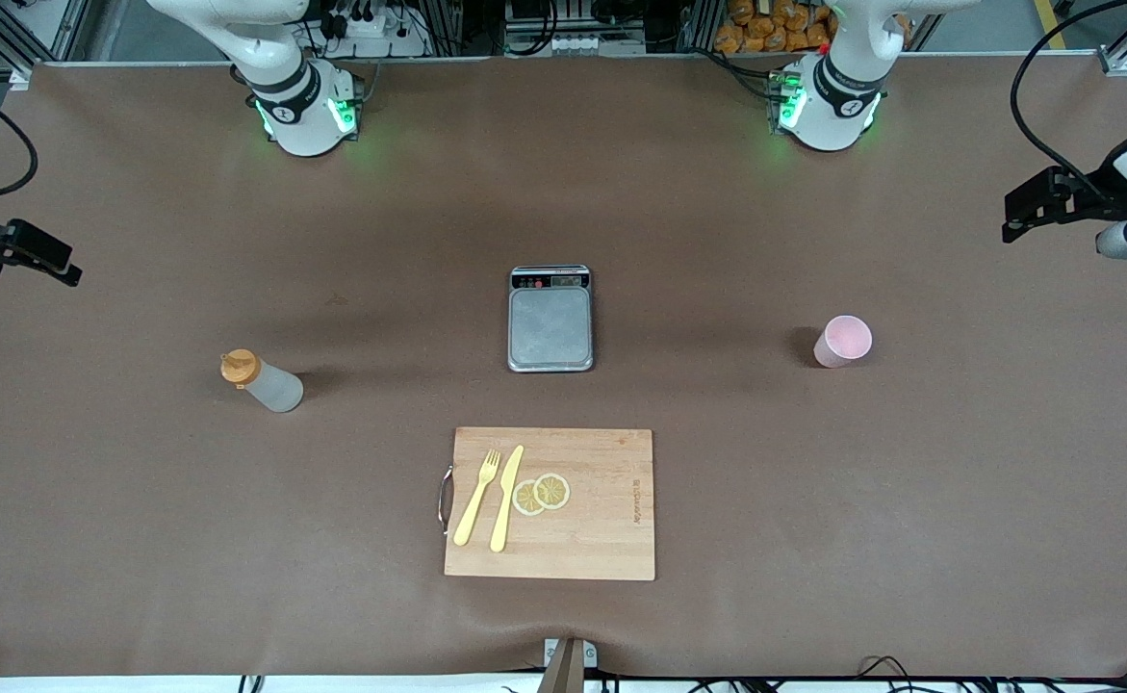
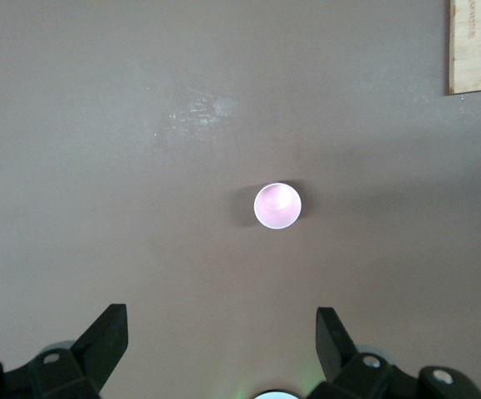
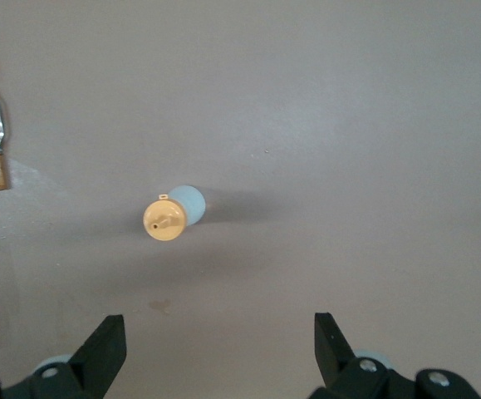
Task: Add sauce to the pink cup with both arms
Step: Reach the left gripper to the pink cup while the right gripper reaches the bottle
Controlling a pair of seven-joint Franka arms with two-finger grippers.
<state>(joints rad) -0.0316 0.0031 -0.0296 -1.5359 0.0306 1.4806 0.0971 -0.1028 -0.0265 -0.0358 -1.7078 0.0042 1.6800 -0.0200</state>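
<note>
Both white jointed arms are hanging high over the brown counter (image 1: 140, 539), and nothing is being held. The left hand (image 2: 222, 345) is hovering with its two black fingers (image 2: 103, 341) spread wide apart, and the small pale pink translucent plastic cup (image 2: 277, 206) is standing upright on the bare counter below and just ahead of that hand, well apart from it. In the front view that cup (image 1: 843, 341) is sitting toward the left arm's end of the counter. The right hand (image 3: 220, 345) is hovering the same way, fingers (image 3: 101, 342) parted wide, and the small frosted-white squeeze bottle with the orange nozzle cap (image 3: 172, 214) is standing upright beneath it and a little ahead, untouched. That bottle (image 1: 263, 381) is sitting toward the right arm's end. Between the two hands, the flat steel-plated kitchen scale (image 1: 550, 319) is lying mid-counter with nothing on its plate. Nearer the front camera than the scale, a pale wooden cutting board with a metal handle (image 1: 611, 539) is carrying a yellow plastic fork (image 1: 477, 498), a yellow plastic knife (image 1: 506, 499) and two lemon slices (image 1: 542, 494).
</note>
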